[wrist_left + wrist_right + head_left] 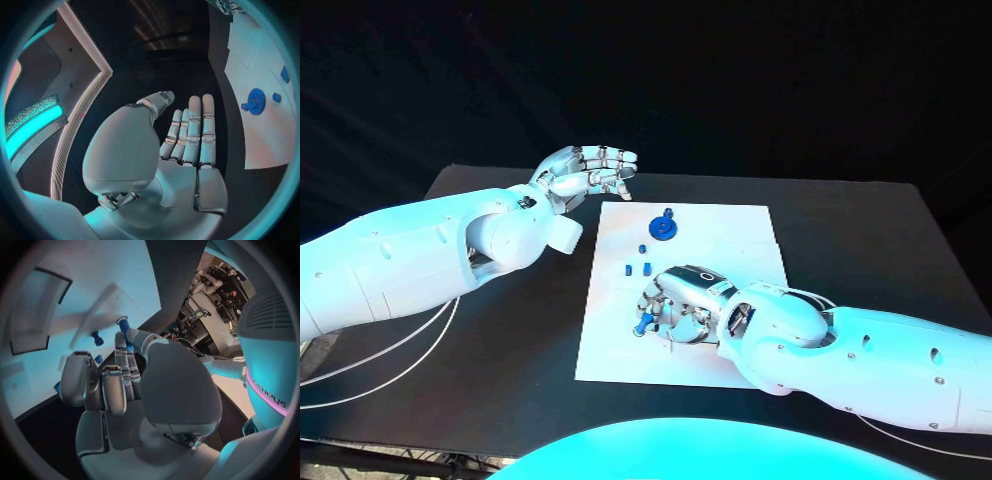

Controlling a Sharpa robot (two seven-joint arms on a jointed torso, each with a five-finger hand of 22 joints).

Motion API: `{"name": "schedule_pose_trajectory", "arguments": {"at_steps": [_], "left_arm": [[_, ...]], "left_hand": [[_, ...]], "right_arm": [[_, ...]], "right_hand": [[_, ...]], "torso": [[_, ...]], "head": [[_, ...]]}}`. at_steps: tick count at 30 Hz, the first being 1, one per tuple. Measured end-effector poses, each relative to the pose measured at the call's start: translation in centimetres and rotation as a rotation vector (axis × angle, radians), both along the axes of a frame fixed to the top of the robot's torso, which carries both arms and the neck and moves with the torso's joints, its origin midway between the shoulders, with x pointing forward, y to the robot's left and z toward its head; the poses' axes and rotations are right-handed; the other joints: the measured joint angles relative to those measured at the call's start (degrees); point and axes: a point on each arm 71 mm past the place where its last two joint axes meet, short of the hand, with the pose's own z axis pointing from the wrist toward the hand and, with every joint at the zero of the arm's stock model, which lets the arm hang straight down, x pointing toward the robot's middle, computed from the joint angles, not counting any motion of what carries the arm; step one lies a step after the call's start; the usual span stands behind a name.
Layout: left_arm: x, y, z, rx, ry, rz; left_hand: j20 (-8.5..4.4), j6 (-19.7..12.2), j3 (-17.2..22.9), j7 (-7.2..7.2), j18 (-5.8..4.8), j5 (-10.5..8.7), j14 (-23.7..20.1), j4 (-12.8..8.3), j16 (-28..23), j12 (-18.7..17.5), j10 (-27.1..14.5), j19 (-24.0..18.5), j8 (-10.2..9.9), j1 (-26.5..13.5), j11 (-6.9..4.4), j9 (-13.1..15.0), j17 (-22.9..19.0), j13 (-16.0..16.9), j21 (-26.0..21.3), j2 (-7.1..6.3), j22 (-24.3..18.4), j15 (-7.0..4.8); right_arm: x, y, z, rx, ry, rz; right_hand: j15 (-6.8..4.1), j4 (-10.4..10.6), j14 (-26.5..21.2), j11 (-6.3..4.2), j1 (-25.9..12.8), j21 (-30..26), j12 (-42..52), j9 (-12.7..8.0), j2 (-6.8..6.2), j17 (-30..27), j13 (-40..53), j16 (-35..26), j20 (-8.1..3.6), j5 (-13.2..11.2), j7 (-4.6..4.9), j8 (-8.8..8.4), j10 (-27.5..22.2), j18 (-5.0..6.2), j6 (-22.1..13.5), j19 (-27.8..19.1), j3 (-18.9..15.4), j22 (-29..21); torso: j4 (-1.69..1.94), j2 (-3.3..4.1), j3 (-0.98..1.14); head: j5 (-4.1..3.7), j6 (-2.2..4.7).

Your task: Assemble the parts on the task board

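Note:
The white task board (733,345) lies mid-table. A round blue part (664,228) stands near its far edge and is seen again as the round part (255,101) from the left wrist. Small blue pegs (639,268) lie below it. My right hand (681,305) hovers well above the board's left half and pinches a small blue peg (646,322) between thumb and finger; the right wrist view shows that peg (124,327) at the fingertips, with another peg (97,338) on the board beyond. My left hand (589,170) hangs off the board's far left corner, fingers apart, holding nothing.
The black table (488,330) extends on both sides of the board. My left forearm (430,255) crosses the table's left part, and my right forearm (877,355) covers the board's near right corner.

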Motion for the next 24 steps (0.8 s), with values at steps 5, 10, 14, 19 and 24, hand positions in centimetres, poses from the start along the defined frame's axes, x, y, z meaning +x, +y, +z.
{"name": "schedule_pose_trajectory", "arguments": {"at_steps": [5, 10, 14, 19, 24], "left_arm": [[0.0, 0.0, 0.0, 0.0, 0.001, -0.001], [-0.01, -0.01, -0.01, 0.0, 0.001, -0.002], [-0.01, 0.01, -0.01, 0.0, 0.002, -0.002], [-0.02, 0.01, -0.01, 0.0, 0.002, -0.003], [-0.02, 0.01, -0.02, 0.0, 0.003, -0.003]], "left_hand": [[0.0, 0.0, 0.0, 0.0, 0.0, 0.0, 0.0, 0.0, 0.0, 0.0, -0.2, 0.0, 0.0, 0.0, 0.21, 0.0, 0.0, 0.0, 0.0, 0.0, 0.0, 0.0], [0.0, 0.0, 0.0, 0.0, 0.01, 0.0, 0.0, 0.0, 0.0, 0.0, -0.2, 0.0, 0.0, 0.0, 0.2, 0.0, 0.0, 0.0, 0.0, 0.0, 0.0, 0.0], [0.0, 0.0, 0.0, 0.0, 0.0, 0.0, 0.0, 0.0, 0.0, 0.0, -0.2, 0.0, 0.0, 0.0, 0.2, 0.0, 0.0, 0.0, 0.0, 0.0, 0.0, 0.0], [0.0, 0.0, 0.0, 0.0, 0.0, 0.0, 0.0, 0.0, 0.0, 0.0, -0.2, 0.0, 0.0, 0.0, 0.2, 0.0, 0.0, 0.0, 0.0, 0.0, 0.0, 0.0], [0.0, 0.0, 0.0, 0.0, 0.0, 0.0, 0.0, 0.0, 0.0, 0.0, -0.2, 0.0, 0.0, 0.0, 0.2, 0.0, 0.0, 0.0, 0.0, 0.0, 0.0, 0.0]], "right_arm": [[0.05, 0.12, -0.18, -0.007, -0.007, 0.001], [0.06, 0.3, -0.27, -0.011, -0.017, 0.005], [0.05, 0.44, -0.32, -0.015, -0.028, 0.01], [-0.02, 0.69, -0.37, -0.02, -0.039, 0.018], [-0.18, 0.95, -0.48, -0.027, -0.047, 0.029]], "right_hand": [[0.0, 0.0, 0.0, 0.0, 0.0, 0.0, 0.0, 0.0, 0.0, 0.0, 0.0, 0.0, 0.0, 0.0, 0.0, 0.0, 0.0, 0.0, 0.0, 0.0, 0.0, 0.0], [0.0, -0.1, 0.0, 0.19, -0.2, 0.0, -0.3, 0.0, -0.24, 0.0, 0.0, 0.0, 0.0, 0.0, -0.03, 0.0, 0.2, 0.0, 0.0, 0.0, 0.1, 0.0], [0.0, -0.2, 0.0, 0.19, -0.4, -0.3, -0.3, 0.6, -0.39, 0.0, 0.0, 0.0, 0.0, 0.0, -0.08, -0.01, 0.2, 0.0, -0.1, 0.0, 0.1, 0.0], [0.0, -0.2, 0.0, 0.19, -0.5, -0.3, -0.3, 0.7, -0.47, 0.0, 0.0, 0.0, 0.0, 0.0, -0.07, -0.02, 0.2, 0.0, -0.1, 0.0, 0.2, 0.0], [0.0, -0.3, 0.0, 0.2, -0.6, -0.6, -0.5, 0.7, -0.61, 0.0, 0.0, 0.0, 0.0, 0.0, -0.09, -0.04, 0.2, 0.0, -0.2, 0.0, 0.3, 0.0]], "torso": [[0.0, -0.01, 0.01], [0.0, -0.01, 0.02], [-0.02, -0.01, 0.03], [-0.02, -0.01, 0.04], [-0.03, -0.01, 0.04]], "head": [[0.01, -0.03], [0.05, -0.07], [0.08, -0.11], [0.07, -0.2], [0.04, -0.26]]}}
